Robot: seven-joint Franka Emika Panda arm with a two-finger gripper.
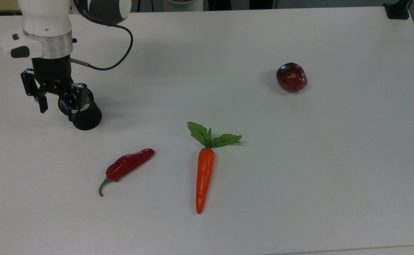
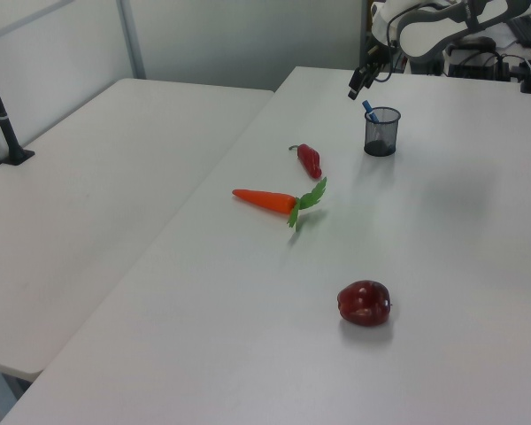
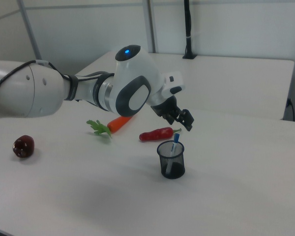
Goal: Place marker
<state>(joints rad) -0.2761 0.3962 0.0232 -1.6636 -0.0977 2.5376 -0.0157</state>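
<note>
The table (image 1: 299,170) takes up most of each frame. At the top view's upper left, the gripper (image 1: 56,101) hangs with fingers spread and empty just above the mesh cup (image 1: 86,118). The marker (image 3: 175,146) stands inside the cup, leaning on its rim, so the placing looks done; the next move calls for a straight lift clear. The right view shows the marker's white barrel; the top view hides it behind the fingers.

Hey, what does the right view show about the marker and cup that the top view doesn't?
Right view alone: the marker stands tilted inside the mesh cup, blue end up, below the open gripper. Top view alone: the gripper covers much of the cup; a blue bit peeks out. Both: gripper just above the cup.
</note>
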